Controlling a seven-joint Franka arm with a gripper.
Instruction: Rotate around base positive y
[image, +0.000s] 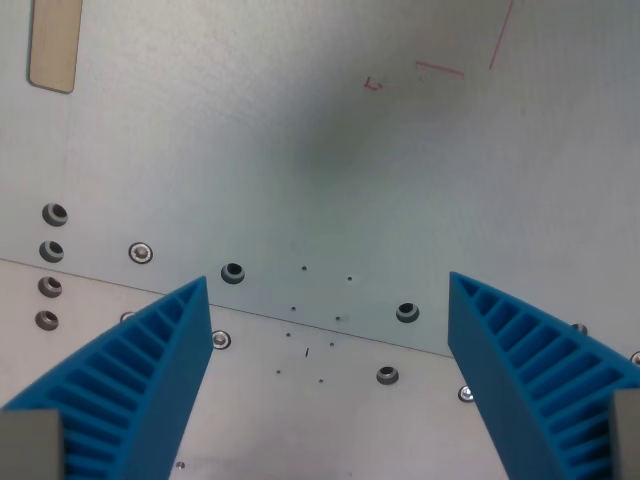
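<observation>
Blue ribbed fingers spread wide, gripper holding nothing; bare metal plate between, seam crossing lower frame, tan strip upper left.

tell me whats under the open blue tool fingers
Beneath the tool lies bare metal plate with screw holes and a seam; nothing is held. The fingers cover the view's lower corners.

Between my two blue fingers the gap stands wide and nothing sits in it. Below me lies only a flat metal table with flush screws and a tan strip at the wrist view's upper left.
</observation>
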